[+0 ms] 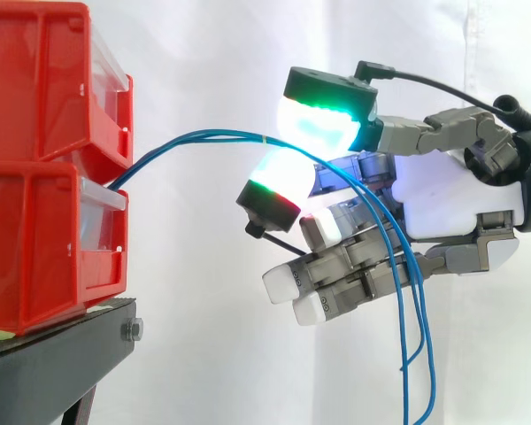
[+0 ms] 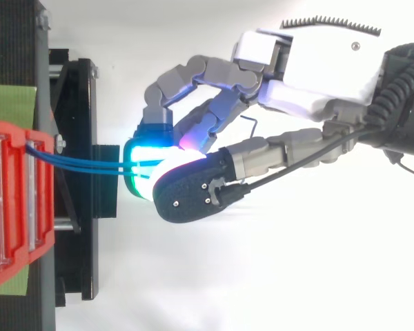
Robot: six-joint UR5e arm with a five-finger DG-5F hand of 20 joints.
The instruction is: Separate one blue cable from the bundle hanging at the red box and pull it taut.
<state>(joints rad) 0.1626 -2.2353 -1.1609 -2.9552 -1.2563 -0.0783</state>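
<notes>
- The robot hand (image 1: 442, 199) reaches in from the right with its fingers curled. Two glowing pads (image 1: 319, 124) are closed together, one above the other, on the blue cables (image 1: 195, 137); the remaining fingers are folded below and hold nothing.
- The cables leave the front of the red box (image 1: 35, 248), arc upward, pass between the pads, then drop in loose loops past the palm.
- Judged from this, the step in hand is the pinch and separation. The pull has not taken effect, since the run from box to pads curves slack rather than straight.
- The next move calls for a firm hold on one strand alone. Then the robot hand (image 2: 317, 76) should draw level away from the box until the arc flattens, while the other strands fall free.
- From above, two strands (image 2: 83, 164) run side by side into the pads, so a single strand does not look singled out yet.
- The contact itself is hidden by glare and the upper finger, so how many strands are gripped cannot be told.
- Two of the cables' lower ends are cut off at the side view's bottom edge, and their anchoring inside the box, above the black stand (image 1: 62, 354), is out of sight.
</notes>
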